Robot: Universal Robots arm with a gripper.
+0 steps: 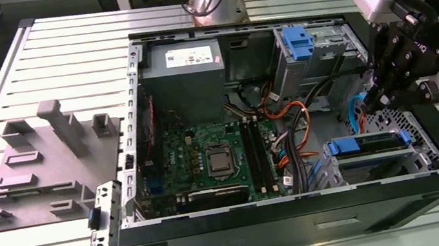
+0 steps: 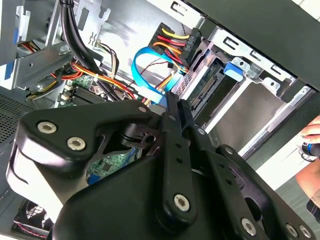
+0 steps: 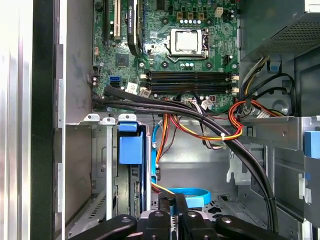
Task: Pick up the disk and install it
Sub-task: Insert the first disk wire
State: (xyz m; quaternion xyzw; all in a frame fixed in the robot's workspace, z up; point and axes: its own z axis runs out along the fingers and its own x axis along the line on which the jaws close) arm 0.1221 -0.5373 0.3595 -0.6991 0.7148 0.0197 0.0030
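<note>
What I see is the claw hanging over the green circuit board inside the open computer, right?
Not quite: in the exterior view the gripper hangs over the drive bay at the exterior view's right end of the open computer, near the disk, not over the green circuit board.

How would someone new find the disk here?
Start at the open black computer case on the slatted table. In its near drive cage, towards the exterior view's right of the motherboard, sits the disk. It is a flat drive edged with blue rails, unlike the bare blue clip in the farther bay.
</note>
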